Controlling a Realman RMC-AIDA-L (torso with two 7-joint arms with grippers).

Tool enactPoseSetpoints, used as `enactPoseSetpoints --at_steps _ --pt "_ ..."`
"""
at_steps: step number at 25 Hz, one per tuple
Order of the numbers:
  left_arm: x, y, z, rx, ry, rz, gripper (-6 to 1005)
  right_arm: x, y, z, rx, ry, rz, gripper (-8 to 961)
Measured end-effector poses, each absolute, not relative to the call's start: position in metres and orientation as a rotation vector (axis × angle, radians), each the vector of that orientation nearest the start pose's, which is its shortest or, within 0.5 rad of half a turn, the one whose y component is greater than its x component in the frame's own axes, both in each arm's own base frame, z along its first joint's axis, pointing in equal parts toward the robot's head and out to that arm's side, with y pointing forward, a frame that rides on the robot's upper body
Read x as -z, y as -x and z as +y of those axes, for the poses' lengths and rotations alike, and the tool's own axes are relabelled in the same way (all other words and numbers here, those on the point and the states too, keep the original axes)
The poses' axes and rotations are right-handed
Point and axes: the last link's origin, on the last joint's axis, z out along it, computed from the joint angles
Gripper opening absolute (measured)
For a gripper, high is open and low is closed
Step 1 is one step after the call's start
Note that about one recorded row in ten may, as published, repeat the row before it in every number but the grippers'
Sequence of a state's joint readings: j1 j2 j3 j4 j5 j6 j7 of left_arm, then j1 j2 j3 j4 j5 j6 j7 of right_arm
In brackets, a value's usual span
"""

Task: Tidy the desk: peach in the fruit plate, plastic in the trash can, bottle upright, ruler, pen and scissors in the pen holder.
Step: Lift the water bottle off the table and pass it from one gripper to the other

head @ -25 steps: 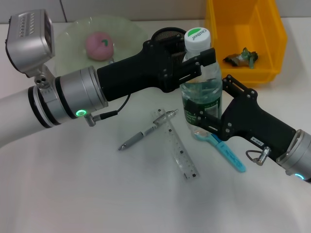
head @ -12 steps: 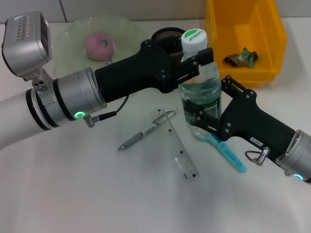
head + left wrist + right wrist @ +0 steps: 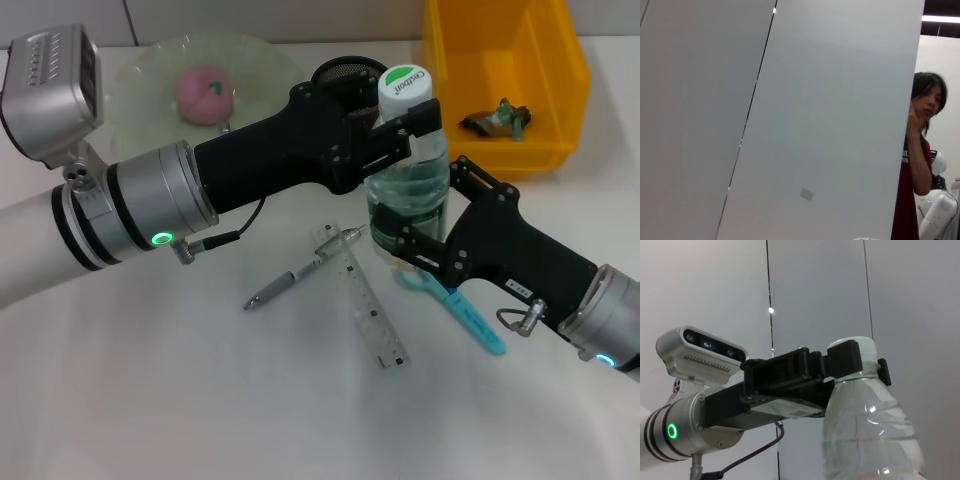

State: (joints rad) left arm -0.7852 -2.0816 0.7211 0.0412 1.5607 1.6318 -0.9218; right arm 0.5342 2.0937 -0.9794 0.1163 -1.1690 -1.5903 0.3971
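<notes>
The clear water bottle (image 3: 405, 185) with a white and green cap is held nearly upright above the desk's middle. My left gripper (image 3: 408, 125) is shut on its neck just under the cap. My right gripper (image 3: 400, 245) is shut on its lower part and hides the base. The right wrist view shows the bottle (image 3: 870, 435) with the left gripper (image 3: 862, 365) clamped at the neck. The peach (image 3: 205, 92) lies in the green fruit plate (image 3: 135, 75). The plastic (image 3: 497, 118) lies in the yellow trash can (image 3: 555, 90). Ruler (image 3: 365, 310), pen (image 3: 295, 273) and blue scissors (image 3: 462, 315) lie on the desk. The black mesh pen holder (image 3: 345, 72) stands behind my left arm.
My left arm crosses the desk from the left and covers part of the pen holder. The pen's clip end rests on the ruler's far end. The left wrist view shows only a wall panel and a person standing off the desk.
My right gripper and the bottle's lower part have shifted a little to the left, uncovering more of the scissors. The left gripper has stayed at the neck.
</notes>
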Motion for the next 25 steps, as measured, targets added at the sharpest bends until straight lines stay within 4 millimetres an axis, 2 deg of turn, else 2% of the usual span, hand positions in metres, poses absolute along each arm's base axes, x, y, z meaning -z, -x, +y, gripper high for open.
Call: enactPoseSetpoints --at_steps 25 --pt "0.0497 0.1713 0.3303 1.468 2.547 -0.348 454 0.0773 -0.2588 0.2754 -1.087 2.290 0.375 827"
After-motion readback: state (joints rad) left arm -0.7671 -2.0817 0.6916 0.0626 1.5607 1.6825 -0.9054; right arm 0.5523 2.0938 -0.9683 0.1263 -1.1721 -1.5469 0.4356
